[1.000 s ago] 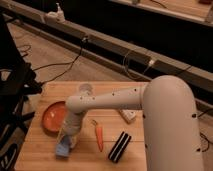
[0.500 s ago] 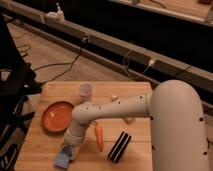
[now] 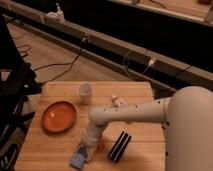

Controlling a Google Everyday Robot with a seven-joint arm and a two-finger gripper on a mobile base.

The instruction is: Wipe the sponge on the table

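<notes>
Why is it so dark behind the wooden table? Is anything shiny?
In the camera view the light is dim and warm: the light wooden plank table is well lit, and the background sinks into near black. No hard glare shows on the round orange plate. The pincer, low over the small light-blue soft sponge near the table's front edge, looks shaded under the white arm.

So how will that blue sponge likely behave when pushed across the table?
The sponge looks like a thin soft pad, so it would probably flex rather than stay stiff. Lying flat on the wooden table, it should slide, not roll or tip. It looks small beside the gripper, which sits over it near the table's front edge, so likely light.
</notes>
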